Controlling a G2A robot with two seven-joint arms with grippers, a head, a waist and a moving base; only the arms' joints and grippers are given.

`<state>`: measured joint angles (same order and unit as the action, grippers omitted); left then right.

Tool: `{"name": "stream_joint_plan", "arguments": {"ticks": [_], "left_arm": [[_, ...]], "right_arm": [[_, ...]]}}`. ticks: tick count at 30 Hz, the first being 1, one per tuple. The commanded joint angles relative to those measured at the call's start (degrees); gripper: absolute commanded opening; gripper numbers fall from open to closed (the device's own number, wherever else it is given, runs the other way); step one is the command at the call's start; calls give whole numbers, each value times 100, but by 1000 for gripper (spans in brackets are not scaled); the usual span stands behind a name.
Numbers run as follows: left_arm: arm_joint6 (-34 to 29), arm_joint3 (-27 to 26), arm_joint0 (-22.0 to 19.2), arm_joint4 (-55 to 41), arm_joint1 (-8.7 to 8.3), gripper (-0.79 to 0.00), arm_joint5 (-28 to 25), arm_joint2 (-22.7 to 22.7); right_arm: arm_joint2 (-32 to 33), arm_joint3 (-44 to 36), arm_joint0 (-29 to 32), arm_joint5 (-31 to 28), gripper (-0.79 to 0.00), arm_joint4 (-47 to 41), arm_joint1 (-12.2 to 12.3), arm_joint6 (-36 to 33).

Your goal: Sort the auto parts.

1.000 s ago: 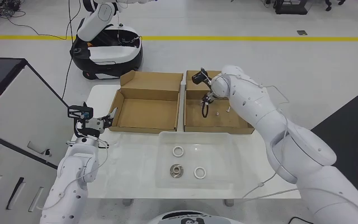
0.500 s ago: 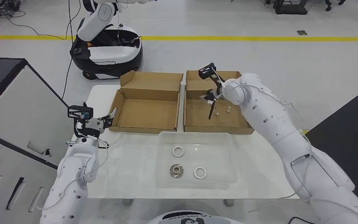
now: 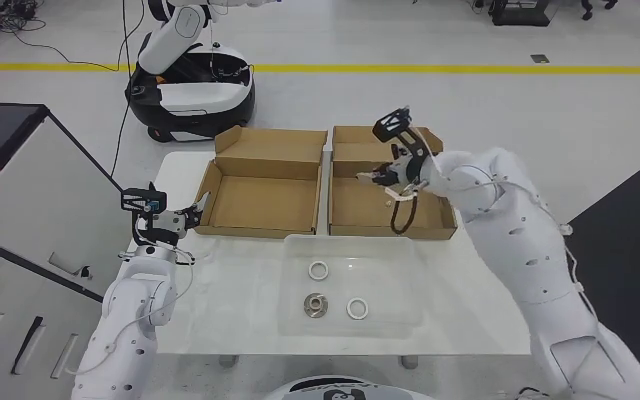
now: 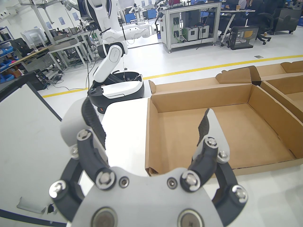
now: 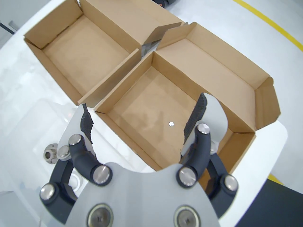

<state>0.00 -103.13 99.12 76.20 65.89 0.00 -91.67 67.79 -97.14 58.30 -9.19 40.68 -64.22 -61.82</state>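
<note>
Our right gripper (image 5: 143, 105) hangs spread and empty over the near edge of the right box (image 5: 220, 72), where one small silver disc (image 5: 171, 124) lies on the cardboard floor. Our left gripper (image 4: 146, 106) is spread too, holding nothing, over the tabletop (image 3: 240, 290) just beside the left box (image 4: 236, 128). In the clear tray (image 3: 390, 280) nearer us lie two white rings (image 3: 319, 270) (image 3: 358, 309) and a metal flange (image 3: 316, 304).
</note>
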Motion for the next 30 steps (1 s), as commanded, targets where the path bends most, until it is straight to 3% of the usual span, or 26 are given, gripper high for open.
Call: {"name": "stream_joint_plan", "arguments": {"ticks": [1, 14, 24, 30], "left_arm": [[0, 0, 0, 0, 0, 0, 0, 0], [0, 0, 0, 0, 0, 0, 0, 0], [0, 0, 0, 0, 0, 0, 0, 0], [0, 0, 0, 0, 0, 0, 0, 0]], "right_arm": [[280, -192, 176, -89, 0, -470, 41, -103], [2072, -972, 1263, -536, 0, -2801, 329, -932], [3348, -764, 2020, -885, 0, -4450, 495, -1303], [3664, -560, 2184, -1049, 0, -5054, 532, -1287]]}}
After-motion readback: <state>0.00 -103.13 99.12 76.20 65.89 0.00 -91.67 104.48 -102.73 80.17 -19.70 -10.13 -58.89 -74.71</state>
